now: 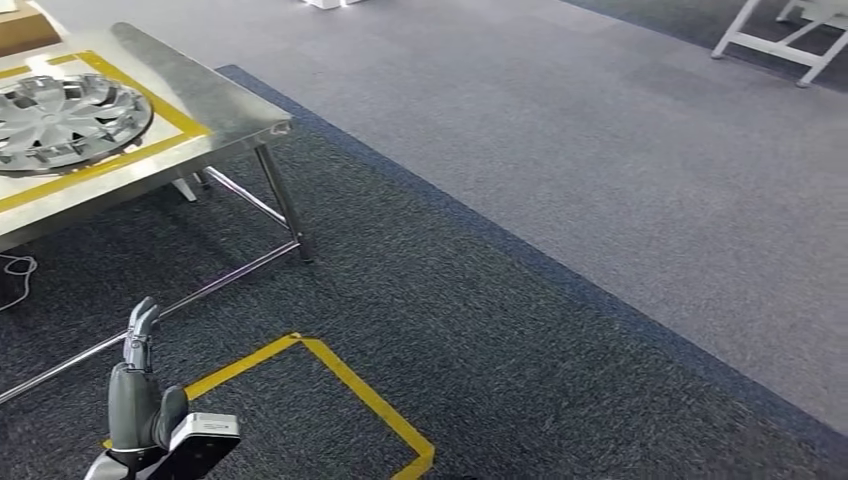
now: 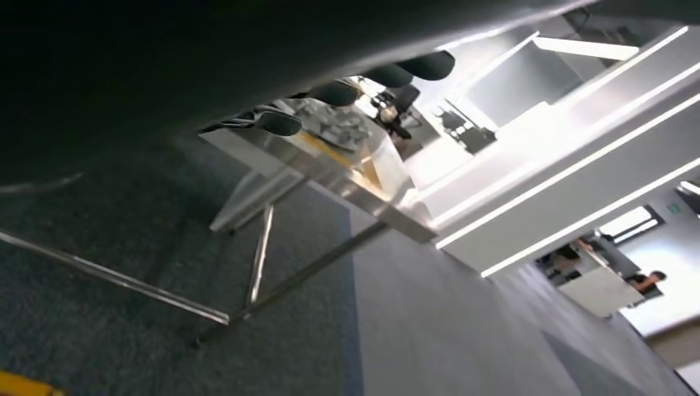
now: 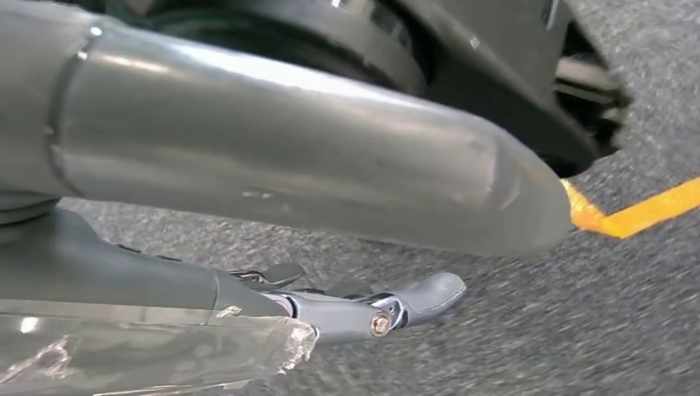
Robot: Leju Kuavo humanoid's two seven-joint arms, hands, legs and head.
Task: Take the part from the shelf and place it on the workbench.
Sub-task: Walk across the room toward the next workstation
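The part, a silver wheel cover [image 1: 65,120], lies flat on the steel workbench [image 1: 200,95], inside a frame of yellow tape. My left hand [image 1: 140,390] hangs low in front of the bench, below and nearer than the cover, fingers straight and holding nothing. In the left wrist view its dark fingertips [image 2: 413,68] line up above the bench [image 2: 363,177], which is seen from the side with the wheel cover [image 2: 334,124] on top. In the right wrist view my right hand [image 3: 347,305] hangs over the carpet, its fingers stretched out around nothing.
The bench's steel legs and crossbars [image 1: 285,205] reach down to the dark carpet. A yellow tape square [image 1: 340,380] marks the floor by my feet. A white frame [image 1: 790,40] stands far right, a cable [image 1: 15,270] lies at left. People [image 2: 652,282] are far off.
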